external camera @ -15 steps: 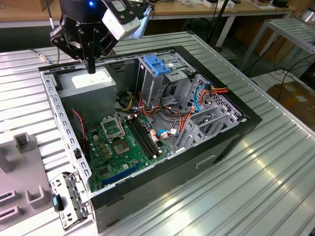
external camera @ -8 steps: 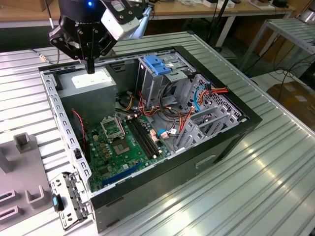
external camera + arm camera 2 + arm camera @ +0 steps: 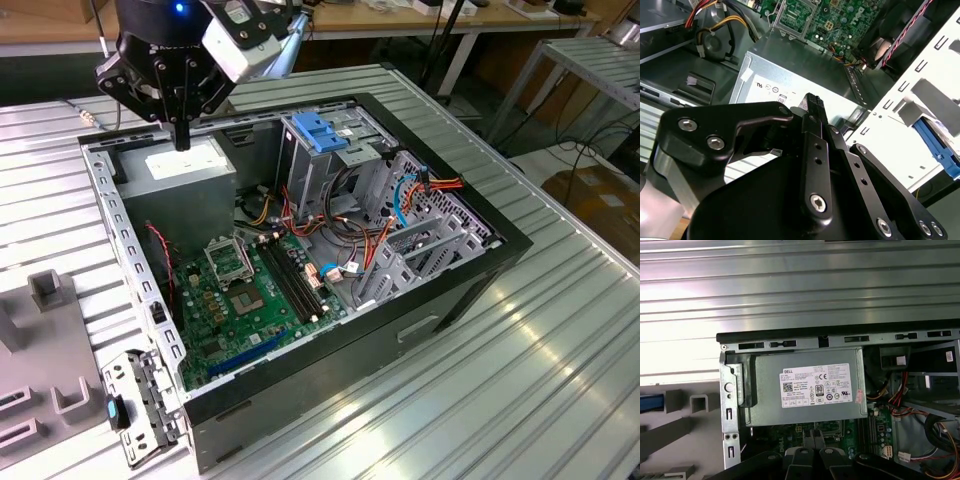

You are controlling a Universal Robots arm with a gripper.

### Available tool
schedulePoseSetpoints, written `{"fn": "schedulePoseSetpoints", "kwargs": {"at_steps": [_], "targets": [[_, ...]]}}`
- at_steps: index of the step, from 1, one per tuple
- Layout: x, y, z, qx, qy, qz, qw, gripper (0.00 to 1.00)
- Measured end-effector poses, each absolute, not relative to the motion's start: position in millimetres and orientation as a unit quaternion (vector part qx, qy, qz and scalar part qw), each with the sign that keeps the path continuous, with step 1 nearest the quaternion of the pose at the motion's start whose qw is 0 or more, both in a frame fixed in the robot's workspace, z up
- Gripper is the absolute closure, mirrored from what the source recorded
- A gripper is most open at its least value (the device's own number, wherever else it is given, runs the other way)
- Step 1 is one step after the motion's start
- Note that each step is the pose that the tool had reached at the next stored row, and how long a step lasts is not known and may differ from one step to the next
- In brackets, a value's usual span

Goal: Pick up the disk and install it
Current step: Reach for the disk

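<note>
In the exterior view, you have the black 2-finger gripper (image 3: 181, 135) hanging fingertips down over the grey boxy metal power supply (image 3: 185, 180), in a far corner of the open black computer case (image 3: 400, 330). Its fingers are pressed together into 1 thin point with nothing between them, so it carries no load. The blue-topped metal drive cage (image 3: 320, 135) stands toward the exterior view's right, well apart from the gripper. I judge the empty bare-metal bay nearer the camera to be where the drive belongs. The green motherboard (image 3: 250, 300) lies flat on the case floor.

In the second wrist view, the gripper (image 3: 813, 102) hovers above the power supply's white sticker (image 3: 770, 87) and touches nothing. Beyond the case wall, a blue plastic edge (image 3: 935, 145) sits in a pale slotted fixture (image 3: 920, 90). I take this for the rail frame of the disk, parked outside the case where you can reach it from above.

In the first wrist view, the sticker (image 3: 815, 386) faces the camera squarely, so your wrist looks straight down. A blue strip (image 3: 650, 402) lies beside the grey fixture blocks (image 3: 697, 402), outside the case. That is probably the same disk, not yet picked up.
</note>
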State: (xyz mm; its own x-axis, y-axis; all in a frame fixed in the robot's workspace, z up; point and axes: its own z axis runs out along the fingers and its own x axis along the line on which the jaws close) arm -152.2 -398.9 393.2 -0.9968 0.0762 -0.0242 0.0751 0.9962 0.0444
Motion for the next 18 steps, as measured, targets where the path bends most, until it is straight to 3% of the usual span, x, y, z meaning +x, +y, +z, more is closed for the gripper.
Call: {"fn": "schedulePoseSetpoints", "kwargs": {"at_steps": [18], "targets": [[-155.6,-398.9,393.2,0.038,0.999,0.022,0.013,0.89]]}}
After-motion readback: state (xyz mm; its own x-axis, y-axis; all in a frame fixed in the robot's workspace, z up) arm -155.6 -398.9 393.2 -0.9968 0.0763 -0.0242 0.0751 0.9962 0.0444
